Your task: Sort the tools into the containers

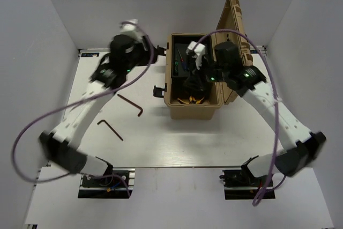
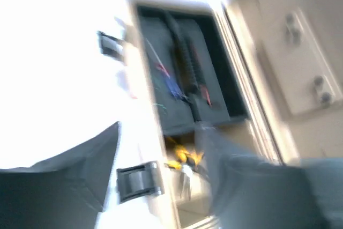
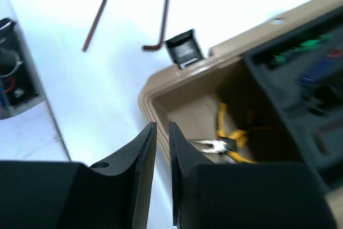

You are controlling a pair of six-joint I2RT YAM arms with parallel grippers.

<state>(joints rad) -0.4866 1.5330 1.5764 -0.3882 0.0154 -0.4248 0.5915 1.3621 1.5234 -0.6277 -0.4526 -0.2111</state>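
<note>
Two hex keys [image 3: 164, 15] in plain sight; yellow pliers [image 3: 228, 146] partly hidden inside box [image 3: 182, 112].

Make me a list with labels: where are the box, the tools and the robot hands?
box: tan toolbox, lid open
inside: yellow pliers at the bottom, beside a black tray
table: far bent key and near bent key, left of the toolbox
left gripper: open, empty, view blurred
right gripper: nearly shut, empty, above the toolbox
</note>
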